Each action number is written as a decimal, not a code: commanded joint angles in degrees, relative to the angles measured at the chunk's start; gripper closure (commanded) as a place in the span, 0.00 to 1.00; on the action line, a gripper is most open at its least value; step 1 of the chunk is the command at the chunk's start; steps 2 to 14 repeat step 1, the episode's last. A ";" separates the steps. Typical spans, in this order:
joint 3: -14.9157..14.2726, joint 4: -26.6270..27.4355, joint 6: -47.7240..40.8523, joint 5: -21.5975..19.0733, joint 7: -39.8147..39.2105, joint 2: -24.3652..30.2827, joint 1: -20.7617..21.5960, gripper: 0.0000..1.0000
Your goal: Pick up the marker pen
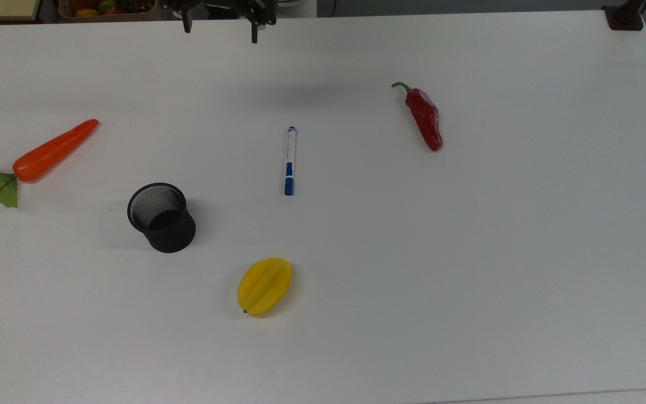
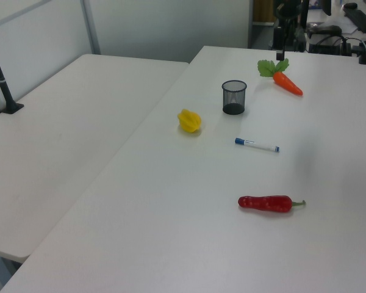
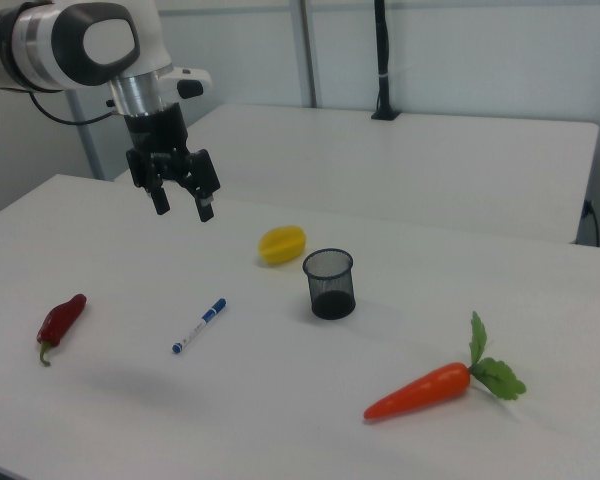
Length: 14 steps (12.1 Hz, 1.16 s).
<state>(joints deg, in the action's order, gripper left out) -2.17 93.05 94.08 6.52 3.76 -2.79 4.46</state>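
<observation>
The marker pen (image 1: 289,161) lies flat on the white table (image 1: 469,252), a white barrel with its blue cap toward the top view's bottom. It also lies between the chilli and the cup in the left view (image 2: 257,144) and the right view (image 3: 199,325). My gripper (image 1: 221,31) hangs high above the table at the top view's upper edge, well away from the marker. In the right view the gripper (image 3: 184,208) is open with nothing between its fingers. In the left view the gripper (image 2: 280,49) hangs near the carrot's leaves.
A black mesh cup (image 1: 161,217) stands at the top view's left of the marker. A carrot (image 1: 54,150) lies far left, a red chilli (image 1: 425,118) to the right, and a yellow fruit (image 1: 264,286) toward the bottom. A crate of fruit (image 1: 107,7) sits beyond the table's far edge.
</observation>
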 commanded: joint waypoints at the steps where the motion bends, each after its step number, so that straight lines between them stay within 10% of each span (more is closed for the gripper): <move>1: -0.02 1.53 -1.01 -0.37 -1.03 1.65 -0.06 0.00; 14: -0.02 1.53 -1.01 -0.37 -1.03 1.65 -0.06 0.00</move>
